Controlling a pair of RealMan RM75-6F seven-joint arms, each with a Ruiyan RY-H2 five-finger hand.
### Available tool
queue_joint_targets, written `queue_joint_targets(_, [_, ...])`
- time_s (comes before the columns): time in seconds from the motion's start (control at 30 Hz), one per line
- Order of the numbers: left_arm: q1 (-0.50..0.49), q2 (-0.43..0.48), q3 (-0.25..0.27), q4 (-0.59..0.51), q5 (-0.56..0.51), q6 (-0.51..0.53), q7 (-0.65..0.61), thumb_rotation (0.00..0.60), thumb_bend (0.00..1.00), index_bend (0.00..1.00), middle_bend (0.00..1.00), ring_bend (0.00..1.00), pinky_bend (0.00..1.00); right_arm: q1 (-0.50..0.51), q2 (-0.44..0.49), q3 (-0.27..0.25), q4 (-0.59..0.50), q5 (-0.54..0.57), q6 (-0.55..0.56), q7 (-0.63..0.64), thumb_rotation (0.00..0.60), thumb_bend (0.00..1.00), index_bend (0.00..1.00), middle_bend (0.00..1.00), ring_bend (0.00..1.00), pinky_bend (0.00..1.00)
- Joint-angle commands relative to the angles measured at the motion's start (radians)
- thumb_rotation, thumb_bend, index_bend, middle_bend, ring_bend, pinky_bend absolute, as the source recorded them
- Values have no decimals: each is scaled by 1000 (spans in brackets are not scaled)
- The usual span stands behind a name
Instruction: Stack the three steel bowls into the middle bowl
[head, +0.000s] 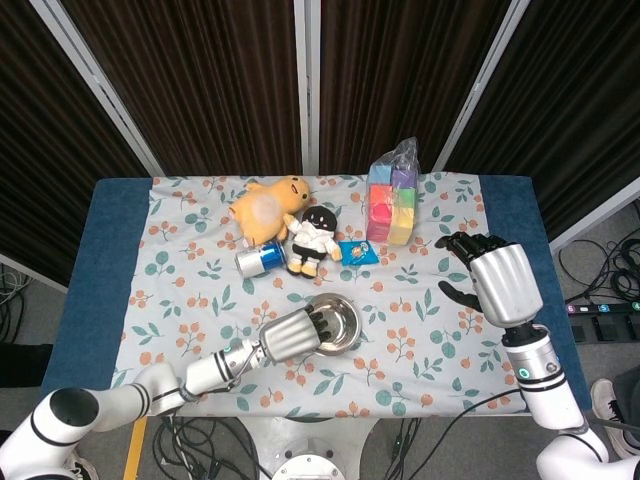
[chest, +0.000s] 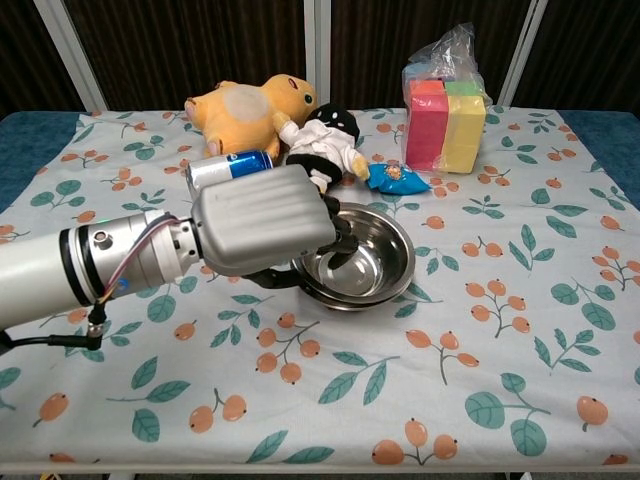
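Observation:
The steel bowls (head: 341, 319) sit nested as one stack in the middle of the table, also seen in the chest view as the steel bowls (chest: 378, 262). My left hand (head: 292, 335) lies against the stack's left rim, fingers curled over the rim into the top bowl. From the chest, the left hand (chest: 262, 229) covers the bowls' left side and still grips the top bowl's rim. My right hand (head: 497, 282) hovers over the table's right part, fingers spread, holding nothing, well away from the bowls. It does not show in the chest view.
Behind the bowls lie a blue can (head: 260, 257), a yellow plush (head: 268, 205), a black-and-white doll (head: 313, 238) and a small blue packet (head: 358, 251). A bag of coloured blocks (head: 392, 205) stands at the back right. The floral cloth (head: 420, 360) covers the table.

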Motion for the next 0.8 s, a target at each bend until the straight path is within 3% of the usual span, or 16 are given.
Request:
queue_joint_targets(0.03, [-1, 19, -4, -19, -14, 8, -4, 600, 179, 387, 449, 360, 546, -1, 2, 0, -3, -3, 2, 0, 600, 26, 389, 464, 544, 659])
queue_joint_targets(0.17, [22, 84, -27, -69, -50, 41, 28, 600, 172, 383, 442, 354, 541, -1, 3, -1, -10, -6, 1, -3, 600, 26, 389, 464, 545, 659])
queue_joint_targets(0.27, [92, 172, -47, -141, -121, 87, 54, 600, 171, 383, 442, 354, 541, -5, 1, -15, -11, -17, -3, -13, 600, 26, 388, 464, 545, 659])
queue_joint_targets(0.43, [302, 339, -60, -333, -343, 169, -18, 600, 167, 383, 441, 354, 541, -32, -24, -76, 31, -45, -7, -18, 600, 26, 388, 464, 544, 659])
queue_joint_targets(0.53, [413, 432, -38, -447, -439, 206, -99, 600, 147, 380, 430, 348, 511, -69, -52, -133, 90, -80, 13, -14, 600, 25, 388, 464, 530, 656])
queue_joint_targets(0.67, [527, 481, 4, -480, -444, 319, -97, 600, 127, 366, 387, 291, 433, -139, -101, -216, 207, -130, 63, -13, 600, 24, 388, 455, 411, 605])
queue_joint_targets(0.8, [606, 498, 39, -506, -444, 375, -112, 600, 126, 358, 375, 275, 417, -211, -143, -281, 320, -165, 120, 20, 600, 24, 383, 372, 251, 526])
